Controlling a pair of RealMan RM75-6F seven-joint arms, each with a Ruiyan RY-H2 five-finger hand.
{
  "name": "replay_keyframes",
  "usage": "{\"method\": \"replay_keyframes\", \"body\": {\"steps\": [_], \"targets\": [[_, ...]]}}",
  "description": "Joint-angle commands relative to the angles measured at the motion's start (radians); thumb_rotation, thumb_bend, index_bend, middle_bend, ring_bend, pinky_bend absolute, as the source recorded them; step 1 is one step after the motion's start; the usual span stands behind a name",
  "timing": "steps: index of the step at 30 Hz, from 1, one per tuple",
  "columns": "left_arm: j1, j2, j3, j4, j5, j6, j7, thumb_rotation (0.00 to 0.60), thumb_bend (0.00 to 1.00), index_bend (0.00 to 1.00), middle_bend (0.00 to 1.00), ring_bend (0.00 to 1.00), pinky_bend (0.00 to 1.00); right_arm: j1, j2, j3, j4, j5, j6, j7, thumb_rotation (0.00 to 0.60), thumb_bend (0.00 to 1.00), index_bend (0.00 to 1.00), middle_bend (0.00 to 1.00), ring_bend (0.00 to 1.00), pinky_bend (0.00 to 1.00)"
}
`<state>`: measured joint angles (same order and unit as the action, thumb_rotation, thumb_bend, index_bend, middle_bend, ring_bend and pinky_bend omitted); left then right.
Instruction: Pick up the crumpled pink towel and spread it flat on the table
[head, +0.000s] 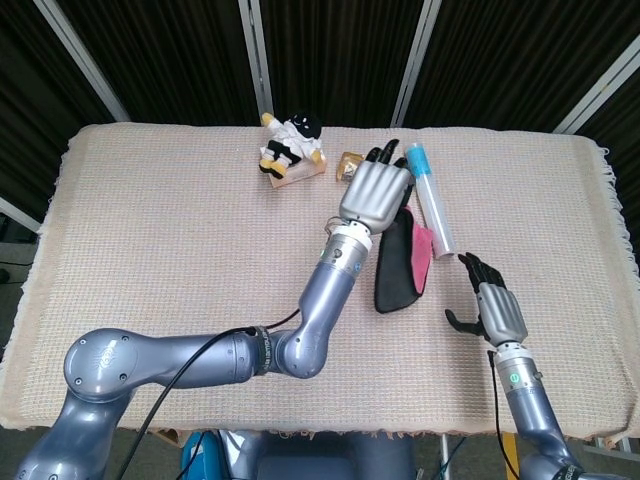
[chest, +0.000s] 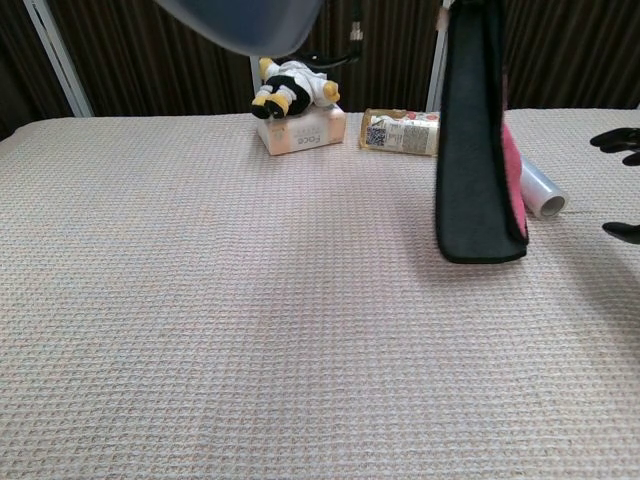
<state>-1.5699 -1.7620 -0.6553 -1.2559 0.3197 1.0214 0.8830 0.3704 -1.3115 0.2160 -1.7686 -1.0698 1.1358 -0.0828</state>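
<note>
My left hand (head: 375, 193) is raised above the table's far middle and holds the towel (head: 400, 265) by its top edge. The towel (chest: 478, 150) hangs clear of the table, its black side facing the chest camera and a strip of pink showing along its right edge. In the chest view the left hand itself is cut off at the top of the frame. My right hand (head: 497, 309) hovers open to the right of the hanging towel, fingers spread, a short gap away from it; only its fingertips (chest: 618, 140) show in the chest view.
A clear tube with a blue cap (head: 429, 197) lies behind the towel on the right. A small bottle (chest: 400, 131) lies on its side beside a pink box (chest: 300, 130) carrying a plush toy (head: 293, 140). A woven beige cloth (head: 150, 230) covers the table.
</note>
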Motion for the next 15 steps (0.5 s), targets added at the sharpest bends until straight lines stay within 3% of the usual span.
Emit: {"method": "replay_keyframes", "body": {"steps": [1,8,15], "targets": [[0.021,0.001,0.03,0.026,-0.01,-0.025,-0.031,0.6,0.56,0.71,0.29,0.05,0.15,0.004,-0.011,-0.002,0.0,0.001,0.007,-0.011,0.6,0.33,0.0,0.0,0.0,0.0],[0.029,-0.002,0.051,0.035,0.001,-0.054,-0.086,0.6,0.56,0.71,0.29,0.05,0.15,0.019,-0.053,-0.008,0.009,0.023,0.012,-0.046,0.6,0.33,0.0,0.0,0.0,0.0],[-0.017,0.004,0.02,0.033,-0.018,-0.048,-0.099,0.6,0.56,0.71,0.29,0.05,0.15,0.042,-0.097,-0.001,0.008,0.06,0.008,-0.082,0.6,0.33,0.0,0.0,0.0,0.0]]}}
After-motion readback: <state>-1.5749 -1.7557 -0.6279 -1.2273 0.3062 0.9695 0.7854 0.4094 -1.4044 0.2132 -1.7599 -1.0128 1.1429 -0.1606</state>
